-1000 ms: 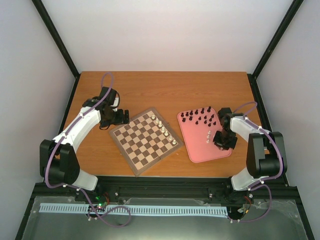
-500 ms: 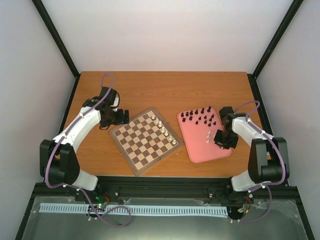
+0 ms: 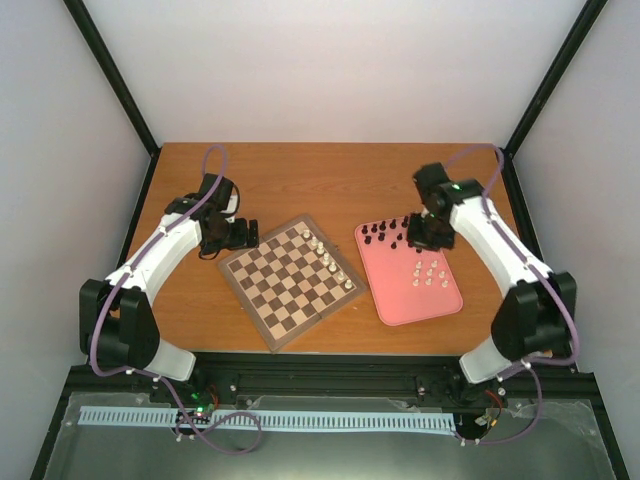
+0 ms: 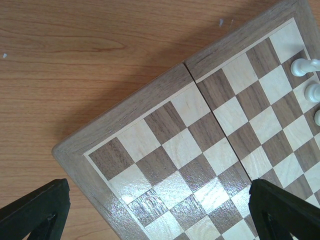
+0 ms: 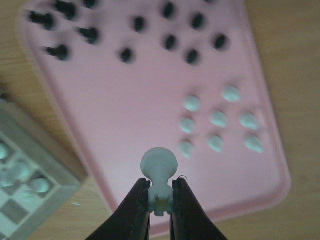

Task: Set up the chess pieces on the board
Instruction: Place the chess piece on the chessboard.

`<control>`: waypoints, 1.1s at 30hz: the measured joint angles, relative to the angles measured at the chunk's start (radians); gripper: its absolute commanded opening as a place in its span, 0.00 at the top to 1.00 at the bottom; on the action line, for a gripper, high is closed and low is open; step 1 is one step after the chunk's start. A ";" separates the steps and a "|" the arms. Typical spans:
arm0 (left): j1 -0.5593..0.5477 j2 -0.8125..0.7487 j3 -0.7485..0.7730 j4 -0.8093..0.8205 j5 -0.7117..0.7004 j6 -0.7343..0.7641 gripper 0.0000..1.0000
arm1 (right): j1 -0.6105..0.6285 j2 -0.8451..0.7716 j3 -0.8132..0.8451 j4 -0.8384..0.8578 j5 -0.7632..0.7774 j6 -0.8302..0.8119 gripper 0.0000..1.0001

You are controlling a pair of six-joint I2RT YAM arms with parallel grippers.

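Right hand [image 5: 160, 186] was closed on a white rook [image 5: 159, 165], pinching it near its head so the round base stuck out past the fingertips; I judged its long axis to run roughly along the fingers rather than across them, so seating it upright would take some care. From above, that hand hung over the far half of the pink tray [image 3: 400, 305], and the chessboard [image 3: 285, 290] lay to its left, set cornerwise on the tabletop [image 3: 330, 180] just beside the tray. In the right wrist view the board's corner showed at the lower left, so my carry ran that way. The white pieces [image 3: 327, 260] already standing lined the board's edge that faced the tray, which made the right arm the nearer one for that row. Left hand [image 3: 240, 233] waited wide open and empty at the board's opposite corner. Eight more white pieces [image 5: 218, 119] lay grouped on the tray, with the black pieces [image 5: 170, 42] scattered at its far end. The rook looked small, smooth and cream-white.
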 measured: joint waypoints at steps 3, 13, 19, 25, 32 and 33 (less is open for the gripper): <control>0.000 0.000 0.000 0.000 0.001 0.000 0.00 | 0.103 0.126 0.169 -0.015 0.003 -0.016 0.97; -0.001 -0.005 0.000 0.000 -0.004 0.001 0.00 | 0.341 0.609 0.748 0.028 -0.035 -0.093 0.97; -0.003 -0.005 0.000 0.000 -0.003 0.001 0.00 | 0.401 0.797 0.944 0.056 -0.107 -0.136 0.97; -0.003 -0.005 0.000 -0.001 -0.002 0.001 0.00 | 0.435 0.871 1.001 0.084 -0.128 -0.171 0.97; -0.003 -0.005 0.000 0.000 -0.002 0.001 0.00 | 0.441 0.936 1.069 0.094 -0.159 -0.197 0.97; -0.003 -0.005 0.000 0.000 -0.002 0.001 0.00 | 0.441 0.943 1.071 0.093 -0.162 -0.200 0.97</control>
